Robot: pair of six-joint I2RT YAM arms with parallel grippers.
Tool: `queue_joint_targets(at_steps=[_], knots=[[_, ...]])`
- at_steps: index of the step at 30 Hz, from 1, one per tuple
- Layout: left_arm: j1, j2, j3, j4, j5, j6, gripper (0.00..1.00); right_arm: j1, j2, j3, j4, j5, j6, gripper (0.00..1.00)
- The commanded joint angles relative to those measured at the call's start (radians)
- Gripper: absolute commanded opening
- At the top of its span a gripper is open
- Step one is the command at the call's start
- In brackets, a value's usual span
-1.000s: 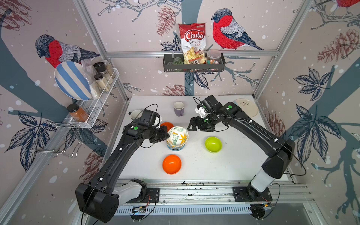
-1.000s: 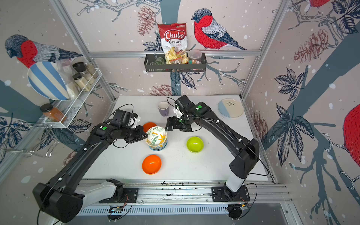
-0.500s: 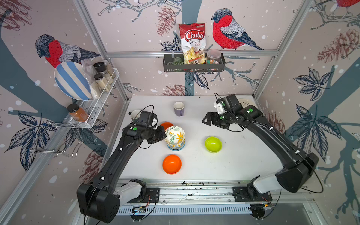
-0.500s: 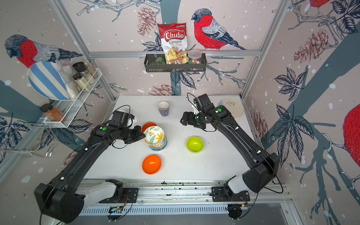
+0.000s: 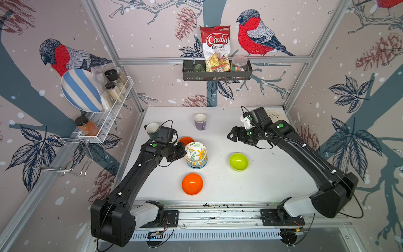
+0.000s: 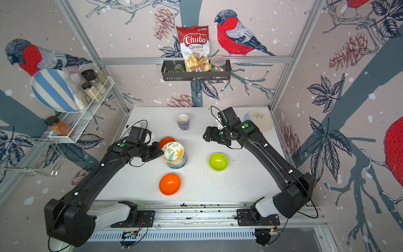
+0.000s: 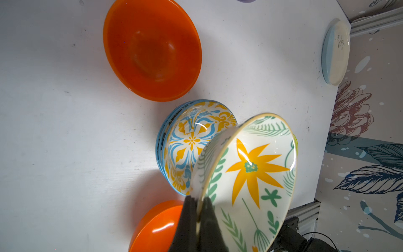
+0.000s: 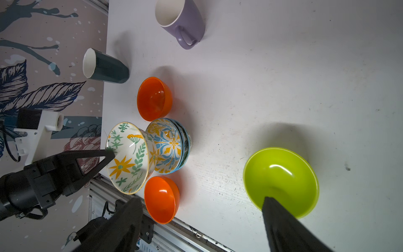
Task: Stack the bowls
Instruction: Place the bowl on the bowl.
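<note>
My left gripper is shut on the rim of a white bowl with green leaves, which it holds tilted over a stack of yellow-blue patterned bowls. In both top views the leaf bowl leans above that stack. One orange bowl sits behind the stack, another in front. To the right lies a lime green bowl. My right gripper hangs open and empty, behind the lime bowl.
At the back stand a purple mug and a dark mug, the dark one near the left wall. A blue-and-cream plate lies in the back right corner. Wall racks hang on the left and at the back.
My right arm has drawn back to the right, away from the stack, with its jaws still wide. The left gripper and the leaf bowl have barely moved.
</note>
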Motion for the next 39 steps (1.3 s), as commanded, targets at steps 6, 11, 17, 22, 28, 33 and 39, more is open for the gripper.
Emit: queue_joint_targets(at_steps=[6, 11, 17, 22, 28, 33, 39], knots=[[0.003, 0.038, -0.057, 0.168, 0.042, -0.036, 0.00, -0.001, -0.006, -0.007, 0.019, 0.004, 0.002, 0.87], [0.003, 0.054, -0.086, 0.210, 0.043, -0.034, 0.00, -0.001, -0.003, -0.014, 0.021, -0.001, 0.002, 0.87], [0.003, 0.074, -0.108, 0.233, 0.048, -0.026, 0.00, 0.000, 0.007, -0.024, 0.029, -0.012, 0.002, 0.87], [0.003, 0.083, -0.121, 0.240, 0.051, -0.014, 0.00, 0.002, 0.011, -0.030, 0.034, -0.018, 0.002, 0.87], [0.003, 0.084, -0.143, 0.256, 0.050, -0.017, 0.00, 0.003, 0.014, -0.030, 0.034, -0.019, 0.002, 0.87], [0.003, 0.076, -0.156, 0.261, 0.045, -0.016, 0.00, 0.003, 0.017, -0.030, 0.033, -0.018, 0.000, 0.87], [0.003, 0.078, -0.171, 0.277, 0.047, -0.015, 0.00, 0.005, 0.020, -0.033, 0.037, -0.021, 0.001, 0.87]])
